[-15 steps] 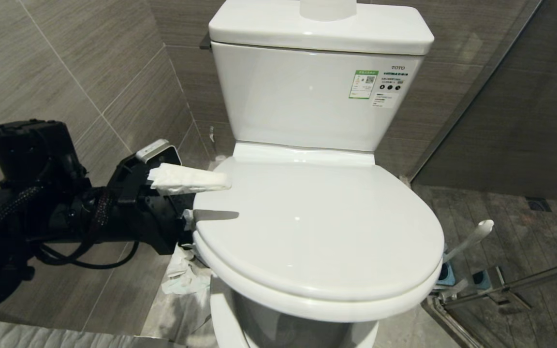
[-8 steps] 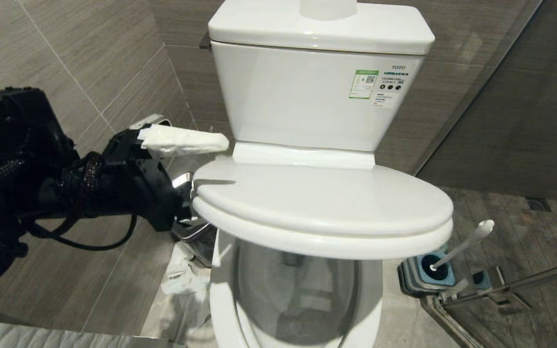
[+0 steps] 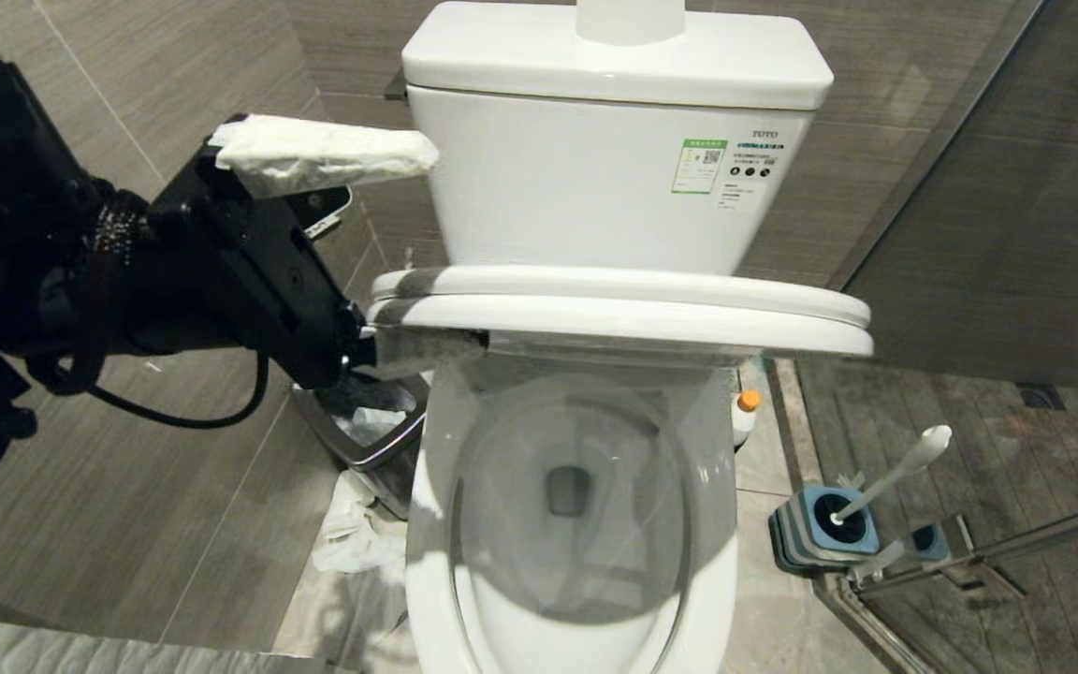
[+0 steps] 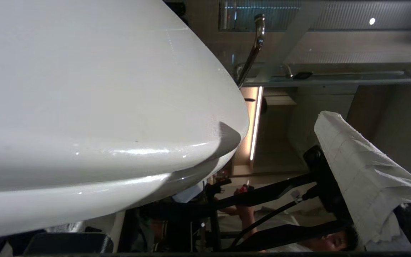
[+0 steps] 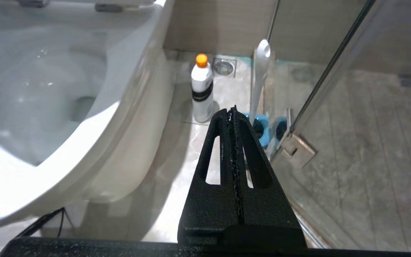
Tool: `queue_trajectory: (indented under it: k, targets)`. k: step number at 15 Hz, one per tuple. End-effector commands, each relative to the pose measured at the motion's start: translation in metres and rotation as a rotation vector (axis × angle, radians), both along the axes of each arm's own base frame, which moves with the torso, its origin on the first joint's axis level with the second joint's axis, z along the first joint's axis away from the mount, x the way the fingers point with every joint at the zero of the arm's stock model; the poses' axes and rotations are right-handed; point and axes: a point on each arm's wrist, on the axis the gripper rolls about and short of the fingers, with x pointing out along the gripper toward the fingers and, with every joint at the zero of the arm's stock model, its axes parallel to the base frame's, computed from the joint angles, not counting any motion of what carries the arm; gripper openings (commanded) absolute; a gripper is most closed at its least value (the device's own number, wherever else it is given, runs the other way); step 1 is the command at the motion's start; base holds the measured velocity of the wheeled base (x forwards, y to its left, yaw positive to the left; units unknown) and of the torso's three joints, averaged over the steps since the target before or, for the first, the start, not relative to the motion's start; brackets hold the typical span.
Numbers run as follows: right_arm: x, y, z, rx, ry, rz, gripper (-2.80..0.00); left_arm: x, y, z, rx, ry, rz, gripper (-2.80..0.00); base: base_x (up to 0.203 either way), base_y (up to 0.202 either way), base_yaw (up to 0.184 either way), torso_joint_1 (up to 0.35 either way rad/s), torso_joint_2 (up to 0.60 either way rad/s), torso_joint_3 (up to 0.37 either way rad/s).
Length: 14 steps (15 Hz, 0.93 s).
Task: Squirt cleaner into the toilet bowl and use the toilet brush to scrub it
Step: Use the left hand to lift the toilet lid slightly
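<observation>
The toilet bowl (image 3: 429, 571) stands uncovered, its white seat and lid (image 3: 623, 314) raised together about halfway. My left gripper (image 3: 455, 253) is open at their left edge. One paper-wrapped finger (image 3: 324, 154) is well above the lid and the other finger (image 3: 427, 348) is under the seat; in the left wrist view the lid (image 4: 102, 89) fills the left of the frame. The cleaner bottle (image 3: 743, 417) stands on the floor right of the bowl. The toilet brush (image 3: 895, 473) leans in its blue holder (image 3: 829, 534). My right gripper (image 5: 232, 110) hangs shut and empty near the bottle (image 5: 202, 89).
A chrome-rimmed bin (image 3: 361, 440) and crumpled paper (image 3: 352, 538) lie left of the bowl, below my left arm. A wide white cylinder (image 3: 631, 19) sits on the tank. A glass door with a metal frame (image 3: 969, 552) stands right of the brush holder. A person (image 4: 248, 214) shows behind.
The seat and lid have swung up from nearly closed over the bowl to about halfway. My left gripper has risen with their edge, and the bowl, bin and bottle have come into sight.
</observation>
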Motion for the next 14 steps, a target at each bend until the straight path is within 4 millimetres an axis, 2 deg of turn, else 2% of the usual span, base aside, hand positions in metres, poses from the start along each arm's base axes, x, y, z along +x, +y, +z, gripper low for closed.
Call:
queue_trajectory:
  k: [1,7,14]
  targets:
    - [0.002,0.000,-0.007,0.001,0.025,-0.001,-2.80,0.002,0.000,0.004,-0.005,0.003,0.003,0.00,0.000,0.000,0.000,0.000,0.00,0.000]
    - [0.002,0.000,-0.007,0.001,0.026,0.000,-2.80,0.003,-0.002,0.008,-0.016,-0.013,0.021,0.00,0.000,0.000,0.000,0.000,0.00,0.000]
    - [0.002,0.000,-0.007,0.001,0.026,0.000,-2.80,0.015,-0.006,0.022,-0.056,-0.053,0.101,0.00,0.000,0.000,0.000,0.000,0.00,0.000]
